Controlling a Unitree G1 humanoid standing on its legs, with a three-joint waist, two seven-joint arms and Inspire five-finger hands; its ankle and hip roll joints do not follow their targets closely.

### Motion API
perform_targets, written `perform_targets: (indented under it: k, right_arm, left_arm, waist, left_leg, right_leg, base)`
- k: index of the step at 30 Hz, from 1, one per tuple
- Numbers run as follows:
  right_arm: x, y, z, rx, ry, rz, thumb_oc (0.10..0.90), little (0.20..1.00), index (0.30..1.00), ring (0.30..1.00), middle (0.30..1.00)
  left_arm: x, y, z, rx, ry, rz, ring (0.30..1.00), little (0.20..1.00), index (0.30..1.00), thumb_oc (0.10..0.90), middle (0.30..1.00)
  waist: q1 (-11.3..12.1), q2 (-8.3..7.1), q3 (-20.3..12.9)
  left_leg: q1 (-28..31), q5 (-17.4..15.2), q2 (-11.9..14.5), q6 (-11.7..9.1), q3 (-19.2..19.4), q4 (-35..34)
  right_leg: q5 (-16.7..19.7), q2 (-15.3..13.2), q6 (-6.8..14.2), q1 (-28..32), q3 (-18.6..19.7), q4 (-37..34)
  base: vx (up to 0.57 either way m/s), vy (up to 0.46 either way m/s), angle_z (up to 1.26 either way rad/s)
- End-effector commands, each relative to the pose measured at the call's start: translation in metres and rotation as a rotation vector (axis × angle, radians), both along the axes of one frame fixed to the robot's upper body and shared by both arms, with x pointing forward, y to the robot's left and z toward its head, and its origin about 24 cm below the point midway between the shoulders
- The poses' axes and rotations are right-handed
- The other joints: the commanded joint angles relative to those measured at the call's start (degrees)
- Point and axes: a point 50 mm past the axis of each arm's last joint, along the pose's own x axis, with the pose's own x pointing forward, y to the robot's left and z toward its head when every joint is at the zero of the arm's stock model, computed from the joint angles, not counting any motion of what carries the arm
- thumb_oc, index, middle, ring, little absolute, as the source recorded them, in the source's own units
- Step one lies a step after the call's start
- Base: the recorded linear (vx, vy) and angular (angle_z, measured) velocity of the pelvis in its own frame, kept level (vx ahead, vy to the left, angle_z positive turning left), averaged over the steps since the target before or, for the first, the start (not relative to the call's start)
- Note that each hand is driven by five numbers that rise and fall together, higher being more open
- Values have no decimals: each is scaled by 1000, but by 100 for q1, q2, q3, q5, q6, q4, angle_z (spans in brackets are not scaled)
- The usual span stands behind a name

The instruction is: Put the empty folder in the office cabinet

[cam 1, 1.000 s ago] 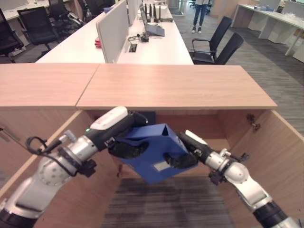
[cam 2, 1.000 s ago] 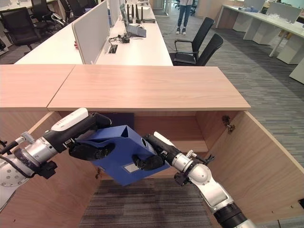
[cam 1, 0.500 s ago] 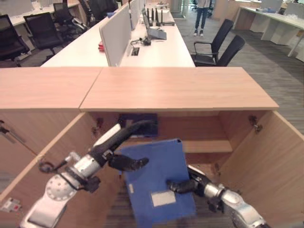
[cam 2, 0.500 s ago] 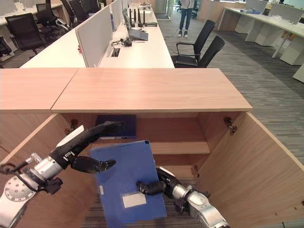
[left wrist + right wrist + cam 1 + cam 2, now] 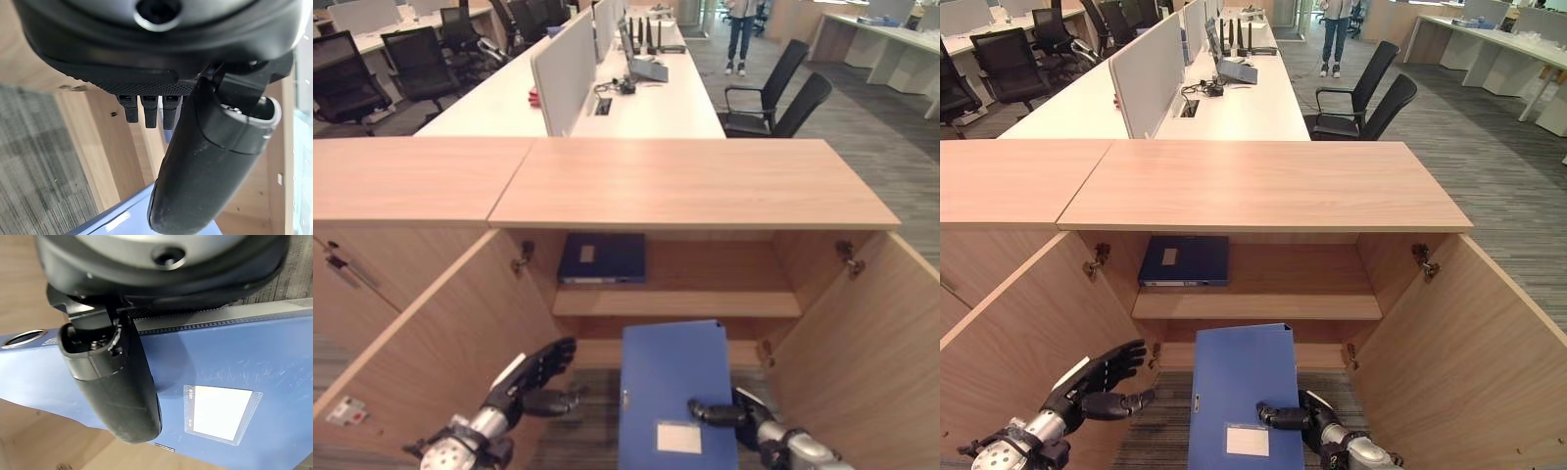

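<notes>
The blue folder [image 5: 1242,397] stands in front of the open office cabinet [image 5: 1263,191], its far end at the lower compartment's mouth, its broad face with a white label turned upward toward the head camera. The right hand [image 5: 1307,418] holds it at its right edge: the thumb lies across the blue face beside the label, as the right wrist view confirms, while the fingers sit behind the folder and are hidden, so the exact closure cannot be told beyond the thumb's clamp.

The left hand [image 5: 1102,382] hangs apart from the folder, to its left, just beside the inner face of the open left door [image 5: 1028,333]. Its fingers are spread and nearly straight, holding nothing; the left wrist view shows the fingers [image 5: 146,110] pointing toward the cabinet's wooden interior, with a corner of the blue folder near the thumb.

Beyond the fingers, the cabinet shelf [image 5: 1258,306] divides the interior. A second, darker blue folder [image 5: 1185,261] lies flat on the shelf's left part, above and well apart from the held one. The right door [image 5: 1464,343] stands open on the far side of the right hand. The lower compartment past the folder is partly hidden by it.

Behind the cabinet's wooden top run a long white worktop [image 5: 1224,93] with divider screens, black office chairs [image 5: 1361,98], and a person's legs [image 5: 1335,34] far off in the aisle.
</notes>
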Motion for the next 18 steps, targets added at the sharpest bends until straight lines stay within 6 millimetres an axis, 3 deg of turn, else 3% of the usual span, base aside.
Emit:
perform_targets:
  k: [1, 2, 4, 6, 8, 9, 10, 11, 12, 13, 15, 18]
  right_arm:
    - [58, 18, 39, 179, -244, -84, 400, 300, 300, 300, 300]
    - [64, 20, 41, 221, -246, -138, 400, 300, 300, 300, 300]
    - [68, 20, 43, 241, -255, -166, 400, 300, 300, 300, 300]
    - [72, 20, 47, 281, -264, -212, 400, 300, 300, 300, 300]
    - [74, 21, 49, 326, -271, -259, 400, 300, 300, 300, 300]
    - [78, 20, 53, 375, -284, -323, 400, 300, 300, 300, 300]
    - [78, 20, 53, 375, -285, -324, 400, 300, 300, 300, 300]
    - [83, 20, 55, 417, -294, -385, 400, 300, 300, 300, 300]
    - [83, 20, 55, 416, -294, -386, 400, 300, 300, 300, 300]
    - [88, 22, 59, 450, -308, -425, 400, 300, 300, 300, 300]
    - [90, 24, 61, 466, -315, -440, 400, 300, 300, 300, 300]
    - [92, 34, 61, 528, -302, -460, 400, 300, 300, 300, 300]
  left_arm:
    - [42, 4, 40, 23, -235, -10, 900, 900, 900, 800, 900]
    - [43, 1, 33, 4, -210, 0, 900, 900, 900, 800, 900]
    - [44, 0, 29, -6, -191, 7, 900, 900, 900, 800, 900]
    - [43, -5, 20, -28, -149, 8, 900, 900, 900, 800, 900]
    - [40, -8, 10, -59, -111, 29, 900, 900, 900, 800, 900]
    - [32, -10, -4, -95, -39, 58, 900, 900, 900, 800, 900]
    - [33, -10, -4, -96, -39, 57, 900, 900, 900, 800, 900]
    - [24, -12, -16, -116, 27, 70, 900, 900, 900, 800, 900]
    - [24, -12, -16, -116, 27, 69, 900, 900, 900, 800, 900]
    - [14, -13, -30, -150, 101, 104, 900, 900, 900, 800, 900]
    - [11, -13, -36, -162, 125, 117, 900, 900, 900, 800, 900]
    - [-11, -13, -59, -178, 257, 162, 900, 900, 900, 800, 900]
  waist:
    - [39, -184, 59]
    - [78, -222, 278]
    - [117, -244, 398]
    - [169, -233, 506]
    - [213, -194, 509]
    - [246, -163, 457]
    - [248, -166, 447]
    - [288, -56, 413]
    - [290, -58, 410]
    - [317, 63, 405]
    - [343, 101, 407]
    - [373, 207, 298]
  left_leg:
    - [-89, -93, 148, -441, -280, -24]
    - [-331, -110, 293, -517, -234, 478]
    - [-653, -207, 422, -567, -273, 1034]
    - [-922, -13, 542, -587, -317, 1539]
    - [-1206, 115, 481, -557, -383, 1657]
    - [-1565, 141, 298, -526, -432, 1449]
    - [-1567, 149, 287, -521, -432, 1430]
    - [-1712, 436, 163, -567, -452, 1013]
    - [-1699, 460, 155, -567, -450, 975]
    - [-1831, 712, 84, -620, -405, 435]
    - [-1835, 829, 52, -652, -380, 192]
    - [-1767, 938, 83, -632, -307, -24]
  right_leg:
    - [-283, 77, 96, 100, -209, 129]
    - [-411, 54, -8, 78, -176, 282]
    - [-484, 52, -96, 55, -166, 346]
    - [-568, 94, -185, 138, -215, 317]
    - [-650, 122, -215, 185, -241, 273]
    - [-707, 116, -181, 215, -229, 235]
    - [-706, 109, -177, 206, -233, 235]
    - [-737, 154, -146, 262, -198, 233]
    - [-736, 150, -146, 257, -198, 235]
    - [-813, 211, -137, 364, -115, 249]
    - [-842, 236, -135, 413, -53, 255]
    - [-906, 345, -79, 613, 163, 210]
  base:
    - [-50, -134, 2]
    - [-52, -137, 4]
    - [-74, -125, 3]
    - [13, -101, -11]
    - [108, -19, -11]
    - [97, 29, 9]
    - [204, 98, 16]
    - [110, 71, 8]
    - [234, 161, 7]
    - [128, 93, 0]
    - [169, 111, -1]
    - [293, 159, -47]
